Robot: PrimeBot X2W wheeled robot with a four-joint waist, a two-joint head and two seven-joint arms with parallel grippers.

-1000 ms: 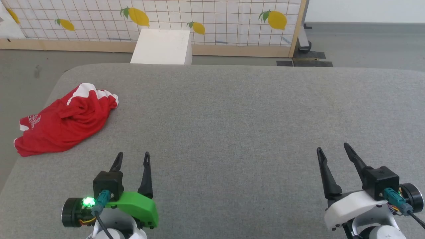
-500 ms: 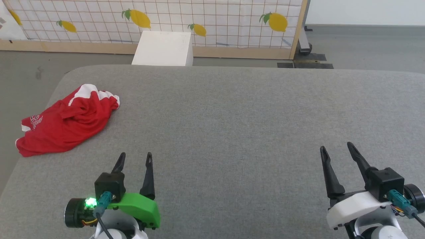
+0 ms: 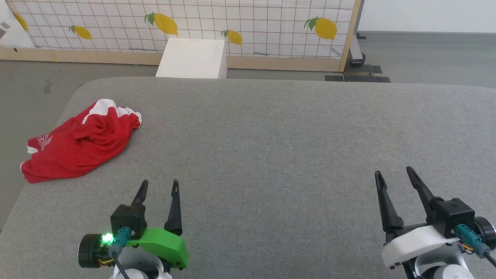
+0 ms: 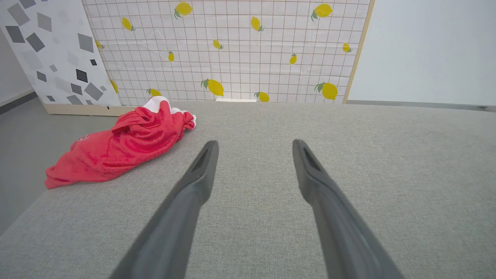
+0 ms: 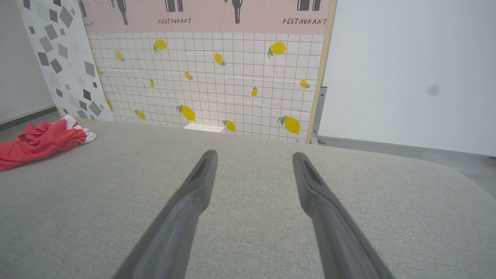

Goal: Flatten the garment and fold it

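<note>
over the last second almost nothing of ours has changed. the whole head view has slid a little down and to the right, the white box (image 3: 192,58) and the lemon-printed screen (image 3: 271,23) with it, so we read that as the camera moving, not the things. the garment (image 3: 79,149) keeps its shape: a crumpled red heap with a white patch at its far end and a bit of print at its left end. it lies at the middle left of the head frame, close to the left edge of the grey bench (image 3: 271,155). for the task that puts us at the very start (nothing flattened, nothing folded, nothing touched), and the step in hand is, as we judge it, a reach toward the heap.

our left hand (image 3: 160,181) sits at the lower left of the head frame, fingers pointing up the frame, spread apart and empty. the garment lies up and to the left of it, well apart. in the left wrist view the heap shows at the middle left, off to the side of the two fingers, so the hand is not aimed at it. our right hand (image 3: 393,171) sits at the lower right, fingers likewise parted and holding nothing, leaning slightly leftward, with bare bench between it and the cloth. we think the left arm is the nearer one for a first pull, and the cloth will likely want dragging toward the bench's middle.
</note>
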